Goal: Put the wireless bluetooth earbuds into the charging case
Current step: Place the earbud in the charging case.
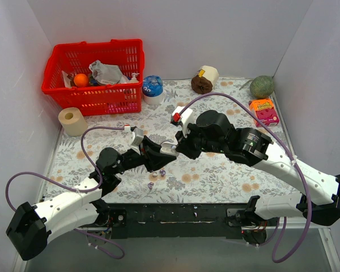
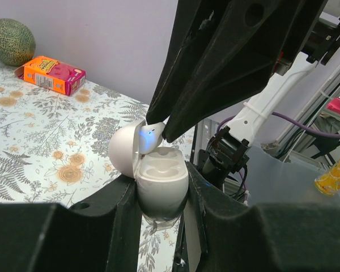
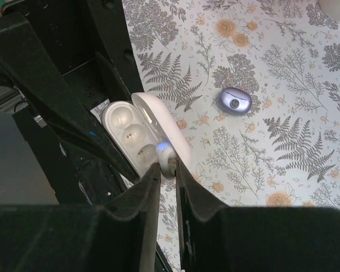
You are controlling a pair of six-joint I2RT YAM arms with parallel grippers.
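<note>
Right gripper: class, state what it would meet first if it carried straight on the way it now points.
The open charging case: the right gripper, pinching an earbud, points into it at close range; whether lid or well comes first is unclear.

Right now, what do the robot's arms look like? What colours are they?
Both the left arm and right arm have smooth white tubes joined by chunky black round joints. A thin purple cable loops along each one. The left gripper and right gripper are matte black with flat, wedge-shaped fingers. A small red bit sits by the right wrist.
</note>
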